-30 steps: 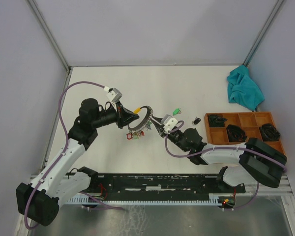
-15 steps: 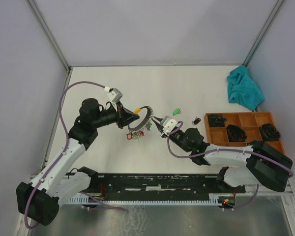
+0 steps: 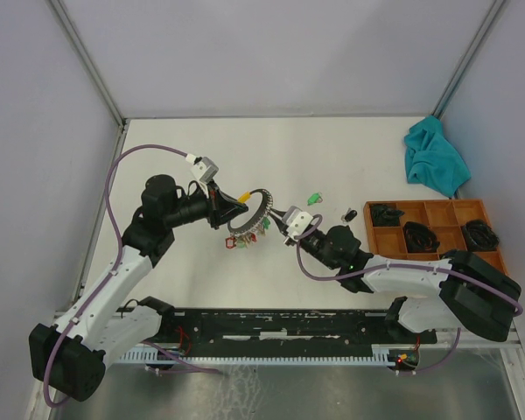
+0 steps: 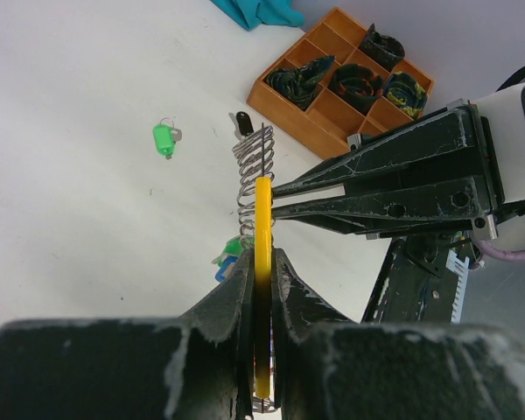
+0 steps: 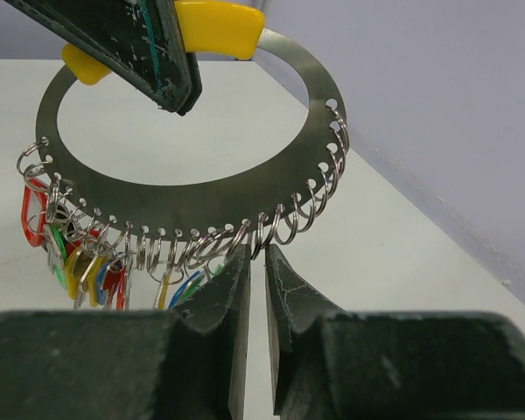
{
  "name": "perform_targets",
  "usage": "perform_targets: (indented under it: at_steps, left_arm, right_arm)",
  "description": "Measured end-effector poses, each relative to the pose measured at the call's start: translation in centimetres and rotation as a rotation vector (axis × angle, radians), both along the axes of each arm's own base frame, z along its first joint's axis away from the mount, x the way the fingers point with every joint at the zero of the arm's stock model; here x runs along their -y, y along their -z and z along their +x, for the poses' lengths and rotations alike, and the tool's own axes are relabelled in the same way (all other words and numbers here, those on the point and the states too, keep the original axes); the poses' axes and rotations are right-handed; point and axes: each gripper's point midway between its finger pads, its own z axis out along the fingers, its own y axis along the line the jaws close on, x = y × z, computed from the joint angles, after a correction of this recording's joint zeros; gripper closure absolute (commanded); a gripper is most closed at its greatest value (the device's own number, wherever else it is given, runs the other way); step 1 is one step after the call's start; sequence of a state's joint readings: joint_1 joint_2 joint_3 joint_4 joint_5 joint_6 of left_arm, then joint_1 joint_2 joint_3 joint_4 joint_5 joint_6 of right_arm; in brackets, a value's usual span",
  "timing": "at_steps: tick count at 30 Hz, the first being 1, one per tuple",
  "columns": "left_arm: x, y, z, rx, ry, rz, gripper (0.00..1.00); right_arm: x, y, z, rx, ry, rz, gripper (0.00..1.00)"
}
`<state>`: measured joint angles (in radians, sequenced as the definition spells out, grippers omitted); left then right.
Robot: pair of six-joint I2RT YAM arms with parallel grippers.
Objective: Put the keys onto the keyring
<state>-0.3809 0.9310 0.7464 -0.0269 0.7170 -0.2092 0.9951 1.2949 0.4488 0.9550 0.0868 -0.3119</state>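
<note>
The left fingers (image 4: 238, 296) are pressed together on the yellow tab (image 5: 220, 26) at the top of the keyring (image 5: 184, 205), and they hold the ring upright in the air above the white surface (image 3: 332, 157). In the left wrist view the ring is seen from its edge, a thin line that goes straight up out of the two pads. From its lower rim hang many small wire loops, and at the left end a bunch of keys with red, green, yellow and blue tags. The right fingers (image 5: 224, 302) come to the ring from the opposite side and meet its bottom rim. The tips are just under the row of loops, nearly together, with only a narrow slit between them. One loop sits right at the slit, but I cannot tell if the tips pinch it or only touch it. The two loose keys are not on the ring. The green key (image 3: 313, 199) lies flat on the surface to the right of the ring, near the right wrist. The black key (image 3: 350, 213) lies a little further right, just beside the orange tray (image 4: 289, 118). A teal cloth (image 3: 433, 162) lies behind the tray, at the wall.
</note>
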Motion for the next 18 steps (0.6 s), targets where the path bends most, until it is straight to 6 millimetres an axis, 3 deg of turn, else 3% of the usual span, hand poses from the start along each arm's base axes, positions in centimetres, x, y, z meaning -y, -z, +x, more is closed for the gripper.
perform_targets:
  at_steps: [18]
  left_arm:
    - [0.0, 0.01, 0.0, -0.001, 0.0, 0.0, 0.97]
  right_arm:
    - [-0.42, -0.02, -0.01, -0.018, -0.01, 0.018, 0.83]
